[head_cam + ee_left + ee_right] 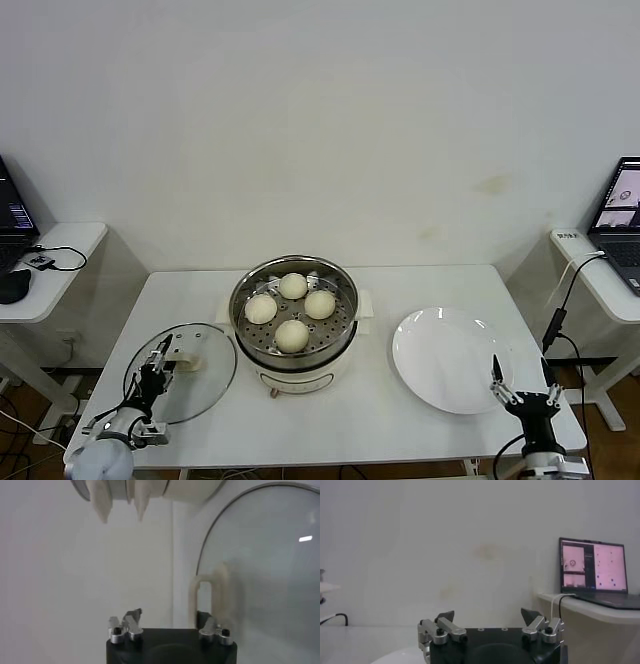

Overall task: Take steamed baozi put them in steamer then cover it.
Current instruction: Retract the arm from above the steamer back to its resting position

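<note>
White table (400,430), plain wall behind. Glass lid (200,385) lower left, bar handle (180,357) just ahead of spread left gripper (153,372); steamer (293,312) centre holds four baozi (292,335). Right gripper (523,392) spread, idle lower right.

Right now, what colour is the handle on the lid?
Cream-white, on the clear glass lid; the left wrist view shows the handle best.

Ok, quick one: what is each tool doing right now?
Left tool: open, empty, over the glass lid near its handle.
Right tool: open, empty, beside the white plate.
</note>
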Tool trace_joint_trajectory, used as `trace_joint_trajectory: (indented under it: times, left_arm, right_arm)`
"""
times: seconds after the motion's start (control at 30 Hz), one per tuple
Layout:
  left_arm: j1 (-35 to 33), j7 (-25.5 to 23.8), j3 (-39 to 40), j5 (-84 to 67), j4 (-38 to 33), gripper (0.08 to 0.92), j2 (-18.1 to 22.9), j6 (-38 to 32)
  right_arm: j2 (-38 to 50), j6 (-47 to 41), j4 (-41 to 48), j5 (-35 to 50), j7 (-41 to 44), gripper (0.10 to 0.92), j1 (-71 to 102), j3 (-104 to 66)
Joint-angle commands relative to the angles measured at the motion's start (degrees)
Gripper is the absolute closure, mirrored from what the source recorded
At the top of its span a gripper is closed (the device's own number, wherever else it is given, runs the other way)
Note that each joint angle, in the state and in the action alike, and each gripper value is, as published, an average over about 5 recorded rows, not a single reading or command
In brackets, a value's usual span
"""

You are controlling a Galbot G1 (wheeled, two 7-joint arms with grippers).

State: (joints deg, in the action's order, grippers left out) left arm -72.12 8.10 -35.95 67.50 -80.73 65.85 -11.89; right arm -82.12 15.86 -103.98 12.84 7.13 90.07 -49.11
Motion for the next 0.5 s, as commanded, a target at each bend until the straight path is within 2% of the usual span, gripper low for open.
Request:
trace_joint_trajectory:
  times: [0.03, 0.23, 0.4, 0.5]
  left_arm:
    - [0.83, 0.04, 0.29, 0.18, 1.69, 0.519, 0.27, 0.03]
    - [0.90, 1.35, 0.19, 0.25, 2.27, 0.692, 0.42, -0.28]
    - [0.27, 4.59, -0.69, 0.22, 1.34, 0.833, 0.78, -1.18]
    - [-1.01, 6.96, -2.08, 0.46, -0.53, 0.873, 1.51, -1.89]
  right_arm:
    - [-0.06, 0.03, 0.19, -0.10, 0.03, 0.203, -0.05, 0.02]
    - [-0.17, 0.06, 0.24, -0.11, 0.09, 0.202, -0.12, 0.12]
    - [-0.20, 0.14, 0.19, -0.18, 0.16, 0.203, -0.09, 0.21]
    - [-0.20, 0.23, 0.22, -0.29, 0.25, 0.202, -0.09, 0.23]
